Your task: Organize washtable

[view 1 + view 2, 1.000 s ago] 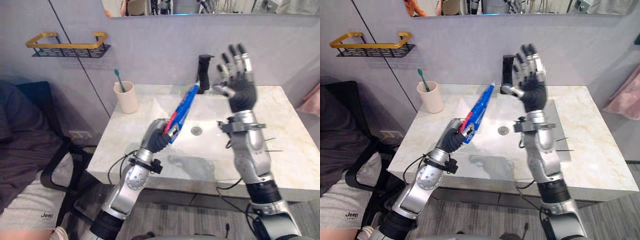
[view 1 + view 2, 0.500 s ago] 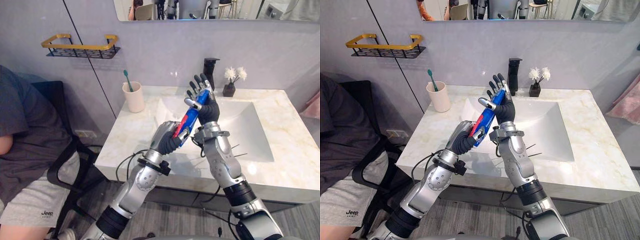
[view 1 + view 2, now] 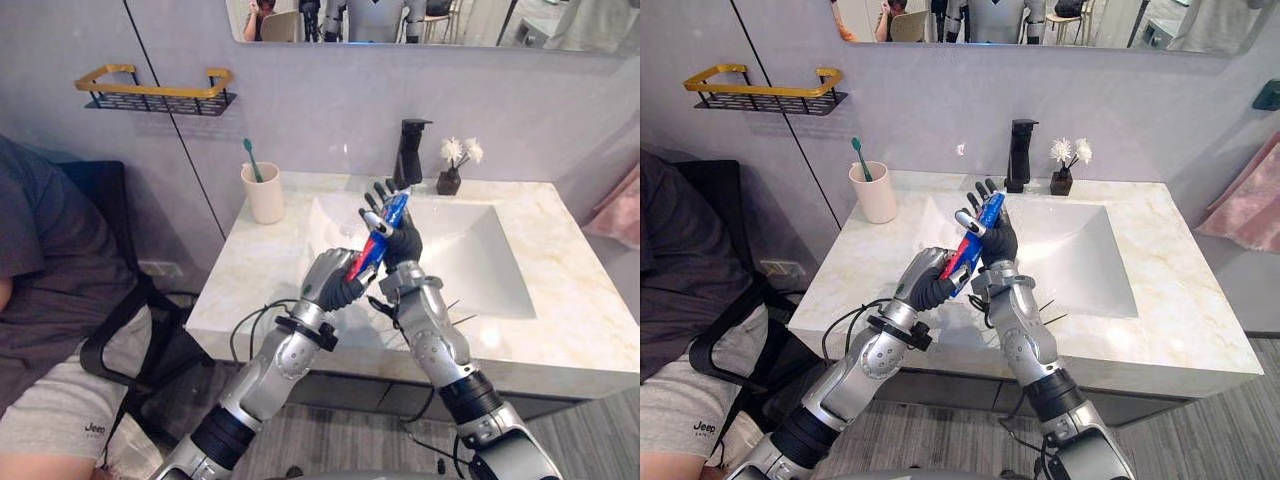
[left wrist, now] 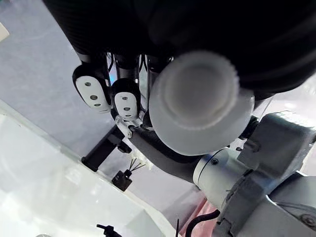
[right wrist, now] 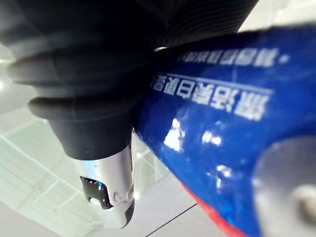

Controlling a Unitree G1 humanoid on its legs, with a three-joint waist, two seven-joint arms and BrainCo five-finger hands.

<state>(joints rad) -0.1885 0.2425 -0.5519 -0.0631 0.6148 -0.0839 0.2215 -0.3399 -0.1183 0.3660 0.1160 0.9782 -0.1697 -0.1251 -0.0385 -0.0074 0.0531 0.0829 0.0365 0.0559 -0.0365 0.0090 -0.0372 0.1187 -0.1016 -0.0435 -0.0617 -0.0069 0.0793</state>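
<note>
A blue and red toothpaste tube [image 3: 397, 208] with a white cap [image 4: 200, 101] is held tilted above the front left of the sink [image 3: 470, 262]. My left hand [image 3: 330, 282] is shut round its lower, capped end. My right hand [image 3: 402, 240] meets the tube's upper half: the blue part [image 5: 212, 123] lies against its palm. Its fingers [image 3: 985, 192] stand straight behind the tube and the thumb rests at the tube's front.
A cream cup [image 3: 265, 192] with a green toothbrush stands at the counter's back left. A black faucet [image 3: 408, 150] and a small flower vase [image 3: 450, 178] are behind the basin. A gold wall shelf [image 3: 150, 88] hangs left. A person [image 3: 45, 270] sits at the left.
My right hand came down from in front of the flower vase and laid its palm on the tube. The left hand kept its hold. The camera has shifted.
</note>
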